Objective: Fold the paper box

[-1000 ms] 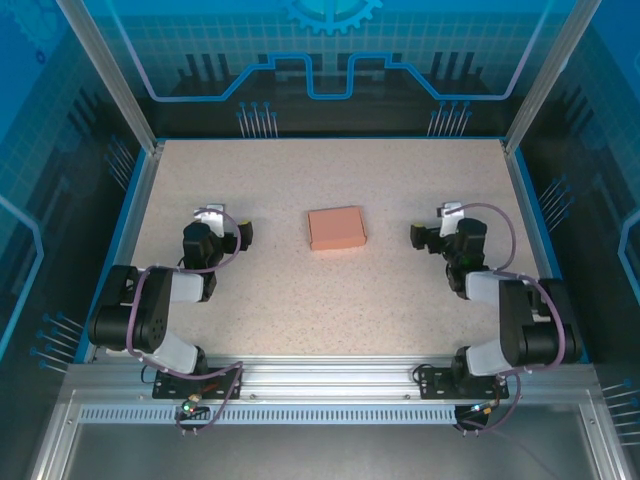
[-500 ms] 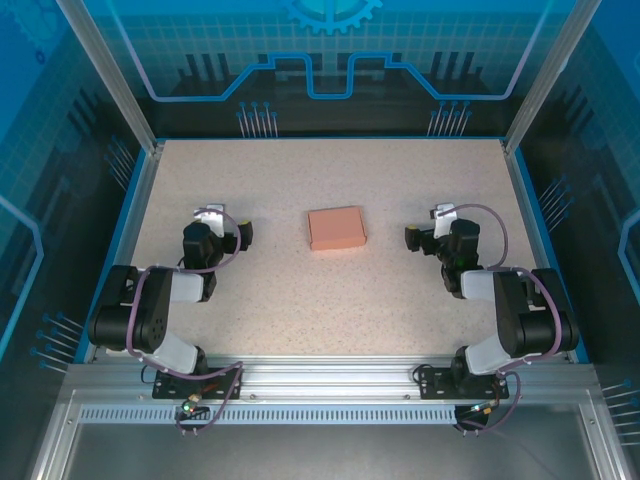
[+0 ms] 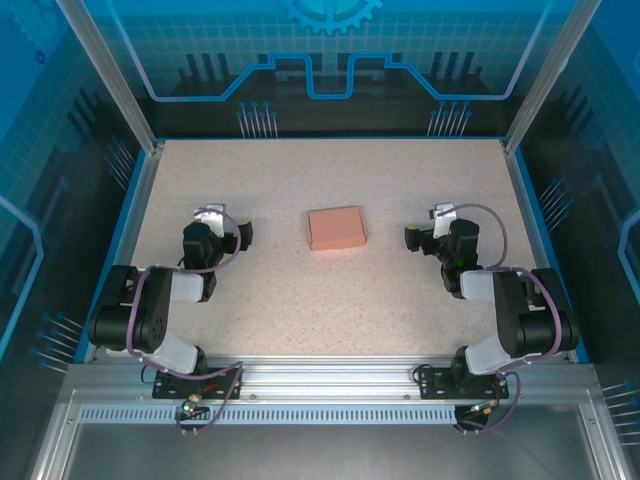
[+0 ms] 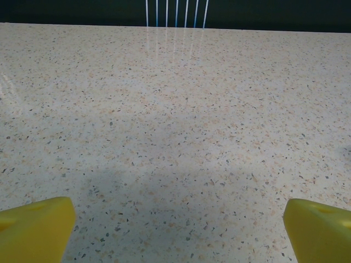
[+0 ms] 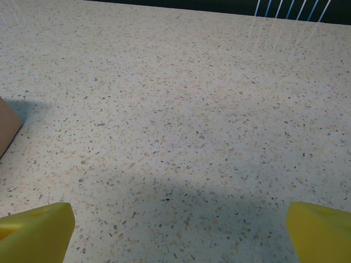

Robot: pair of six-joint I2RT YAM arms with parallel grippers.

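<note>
Paper box (image 3: pixel 337 228): small flat rectangle of salmon-orange thin card, apparently already folded shut.
Left gripper (image 3: pixel 246 235), black with yellow pads: at the box's 9 o'clock, well apart, jaws spread wide, holding nothing.
Right gripper (image 3: pixel 412 237), same make: at 3 o'clock, somewhat nearer, jaws wide, empty. Both are probably parked clear so the box rests undisturbed.
Box position: mid-table, between them, untouched.
Speckled beige tabletop (image 3: pixel 300 170): extends toward 12 o'clock.

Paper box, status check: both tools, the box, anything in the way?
Left tool open, empty, left of paper box. Right tool open, empty, on its right. Box closed up, flat on table, untouched. Nothing between tools and box.
</note>
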